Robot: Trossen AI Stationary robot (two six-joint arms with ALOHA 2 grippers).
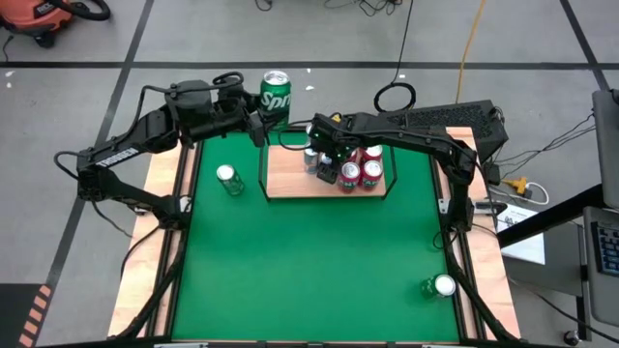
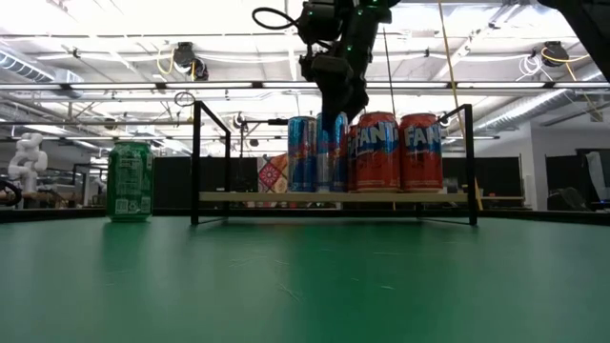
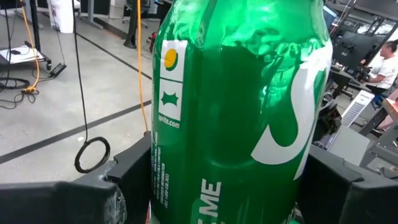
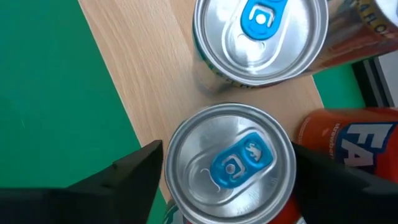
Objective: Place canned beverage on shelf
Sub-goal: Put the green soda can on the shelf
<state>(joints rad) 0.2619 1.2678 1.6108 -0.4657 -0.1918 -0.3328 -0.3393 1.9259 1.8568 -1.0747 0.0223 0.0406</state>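
A green Sprite can (image 1: 276,95) hangs in the air by the table's far edge, with my left gripper (image 1: 259,116) shut on it. The shelf (image 1: 290,176), a light-wood board with a black rail, stands at the far middle. On its board stand two blue cans (image 2: 302,152) and four red Fanta cans (image 2: 377,152). My right gripper (image 1: 326,166) reaches down over the nearer blue can (image 4: 230,165), its fingers against both sides of it. My left gripper pinches the Sprite can's side wall (image 3: 155,180) between its two fingers (image 3: 118,186), coming level from the table's left. The can is upright and lifted clear of table and shelf. My right gripper holds the blue can just under its top rim (image 4: 166,168), one finger (image 4: 134,177) on each side, slanting steeply down from above. The can stands upright on the shelf board (image 4: 149,68).
One green can (image 1: 229,179) stands on the green mat left of the shelf, another (image 1: 441,285) near the right edge. The second blue can (image 4: 261,37) and a Fanta can (image 4: 348,134) stand close to my right gripper's fingers. The mat's near half is free room.
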